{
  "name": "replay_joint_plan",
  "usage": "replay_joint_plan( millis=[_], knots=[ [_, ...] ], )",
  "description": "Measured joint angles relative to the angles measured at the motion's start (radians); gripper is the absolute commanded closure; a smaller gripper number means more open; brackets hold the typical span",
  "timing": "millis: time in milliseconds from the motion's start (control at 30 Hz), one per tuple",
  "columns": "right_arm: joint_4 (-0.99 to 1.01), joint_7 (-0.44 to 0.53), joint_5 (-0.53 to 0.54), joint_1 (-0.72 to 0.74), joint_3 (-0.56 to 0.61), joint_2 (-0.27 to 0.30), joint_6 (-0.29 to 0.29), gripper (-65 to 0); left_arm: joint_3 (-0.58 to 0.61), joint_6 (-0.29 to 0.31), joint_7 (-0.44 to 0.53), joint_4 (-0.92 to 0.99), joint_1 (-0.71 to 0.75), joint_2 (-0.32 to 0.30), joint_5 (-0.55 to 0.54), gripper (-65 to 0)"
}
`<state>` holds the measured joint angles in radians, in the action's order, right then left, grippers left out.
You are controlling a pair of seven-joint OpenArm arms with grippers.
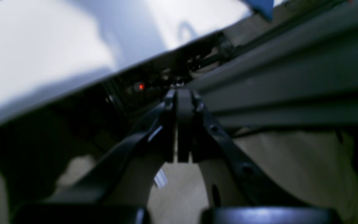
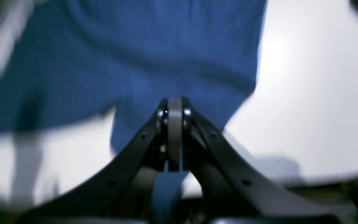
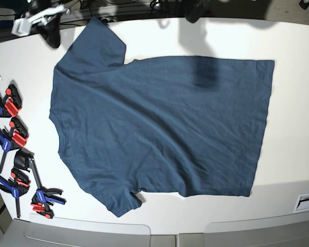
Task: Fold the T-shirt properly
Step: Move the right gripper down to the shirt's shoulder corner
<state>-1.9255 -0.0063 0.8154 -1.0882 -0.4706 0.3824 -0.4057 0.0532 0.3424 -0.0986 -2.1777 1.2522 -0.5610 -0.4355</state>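
Observation:
The dark navy T-shirt [image 3: 159,123] lies spread flat on the white table [image 3: 293,41], collar to the left and hem to the right. My right gripper [image 3: 51,35] hovers at the far left corner, just beyond the upper sleeve. In the right wrist view that gripper [image 2: 175,104] is shut with nothing in it, and the T-shirt [image 2: 135,56] lies below and ahead. My left gripper [image 3: 194,14] sits past the table's far edge. In the left wrist view it [image 1: 183,93] is shut and empty, facing the table edge, with a corner of the T-shirt [image 1: 263,7] at the top.
Several blue and red clamps [image 3: 13,134] lie along the table's left edge. A white label [image 3: 308,200] sits at the near right corner. Dark equipment with a red light [image 1: 141,86] shows under the table edge.

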Motion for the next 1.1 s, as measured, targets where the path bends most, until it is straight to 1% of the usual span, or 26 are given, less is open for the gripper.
replay_joint_plan(
  millis=[67,133,200,267,333,400,500,600,700,767,867,900,933,1000,1033,1067,1100],
  knots=[
    [0.005,-0.061,0.060,0.077,-0.037,-0.084,-0.012,0.0,-0.001,-0.002,0.009,0.000,-0.035,0.025,-0.010,0.0],
    [0.029,-0.109,0.123,0.129,-0.049,-0.153,-0.044,0.0,-0.001,-0.001,0.007,0.000,-0.060,0.047,-0.010,0.0],
    [0.061,-0.123,0.141,0.163,-0.052,-0.196,-0.049,0.0,-0.001,0.005,-0.002,0.000,-0.082,0.066,-0.012,0.0],
    [0.094,-0.124,0.148,0.185,-0.057,-0.216,-0.065,0.0,-0.001,-0.001,0.000,0.000,-0.106,0.077,-0.051,0.0],
    [0.132,-0.123,0.176,0.206,-0.058,-0.216,-0.073,0.0,-0.001,0.000,0.001,0.000,-0.117,0.076,-0.094,0.0],
    [0.169,-0.124,0.188,0.231,-0.088,-0.218,-0.075,0.0,-0.001,0.000,-0.007,0.000,-0.117,0.075,-0.093,0.0],
    [0.230,-0.144,0.204,0.284,-0.174,-0.219,-0.071,0.0,-0.001,-0.001,-0.013,0.000,-0.117,0.076,-0.092,0.0],
    [0.277,-0.133,0.207,0.346,-0.279,-0.217,-0.068,0.0,-0.001,0.000,-0.032,0.000,-0.117,0.076,-0.092,0.0],
    [0.294,-0.135,0.201,0.391,-0.351,-0.214,-0.066,0.0,-0.001,-0.001,-0.030,0.000,-0.120,0.075,-0.092,0.0],
    [0.294,-0.135,0.145,0.407,-0.373,-0.216,-0.067,0.0,-0.001,0.000,-0.030,0.000,-0.125,0.076,-0.092,0.0],
    [0.294,-0.143,0.034,0.417,-0.377,-0.216,-0.070,0.0,-0.001,-0.001,-0.030,0.000,-0.125,0.076,-0.092,0.0],
    [0.294,-0.157,0.010,0.418,-0.377,-0.216,-0.070,-1.0,-0.001,-0.001,-0.030,0.000,-0.125,0.076,-0.092,0.0],
    [0.294,-0.171,-0.015,0.421,-0.377,-0.217,-0.070,-5.9,-0.001,-0.001,-0.029,0.000,-0.126,0.076,-0.092,0.0],
    [0.294,-0.182,-0.031,0.424,-0.377,-0.222,-0.070,-17.1,-0.001,-0.001,-0.030,0.000,-0.125,0.076,-0.092,0.0],
    [0.294,-0.201,-0.037,0.424,-0.377,-0.222,-0.071,-21.3,-0.001,-0.001,-0.030,0.000,-0.126,0.079,-0.092,0.0],
    [0.294,-0.216,-0.041,0.425,-0.377,-0.222,-0.070,-23.3,-0.001,-0.001,-0.030,0.000,-0.128,0.085,-0.092,0.0],
    [0.294,-0.235,-0.039,0.426,-0.377,-0.222,-0.069,-23.6,-0.001,-0.001,-0.030,0.000,-0.134,0.089,-0.092,0.0]
  ],
)
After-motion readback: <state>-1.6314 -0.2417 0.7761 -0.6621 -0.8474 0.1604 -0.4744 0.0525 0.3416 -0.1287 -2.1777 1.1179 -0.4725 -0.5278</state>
